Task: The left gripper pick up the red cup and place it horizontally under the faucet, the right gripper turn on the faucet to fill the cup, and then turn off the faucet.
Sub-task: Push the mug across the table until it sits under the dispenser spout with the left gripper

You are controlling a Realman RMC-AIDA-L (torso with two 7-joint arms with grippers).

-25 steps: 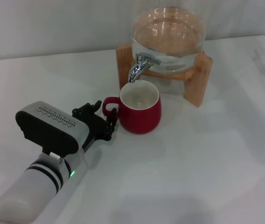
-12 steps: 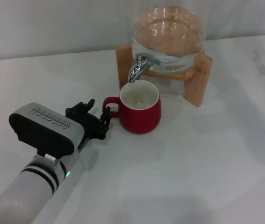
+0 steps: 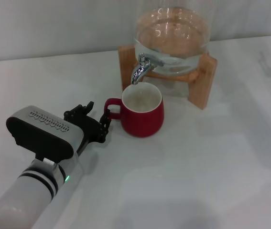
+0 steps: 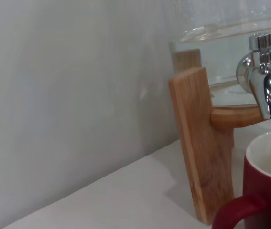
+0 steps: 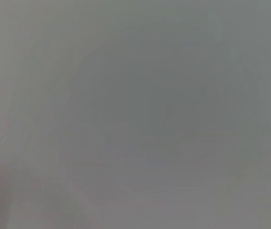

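Observation:
The red cup (image 3: 143, 116) stands upright on the white table, its mouth right below the faucet (image 3: 141, 68), its handle turned toward my left arm. My left gripper (image 3: 98, 112) is open just left of that handle, one fingertip close to it, holding nothing. The left wrist view shows the cup's rim and handle (image 4: 265, 188) and the chrome faucet (image 4: 265, 86) above it. My right gripper is out of view; its wrist view is a plain grey blank.
The glass dispenser jar (image 3: 171, 36) sits on a wooden stand (image 3: 203, 81) behind the cup. A grey wall runs along the table's far edge. White tabletop (image 3: 197, 167) stretches to the front and right.
My left gripper has drawn back to the left, away from the cup's handle. The cup has stayed under the faucet.

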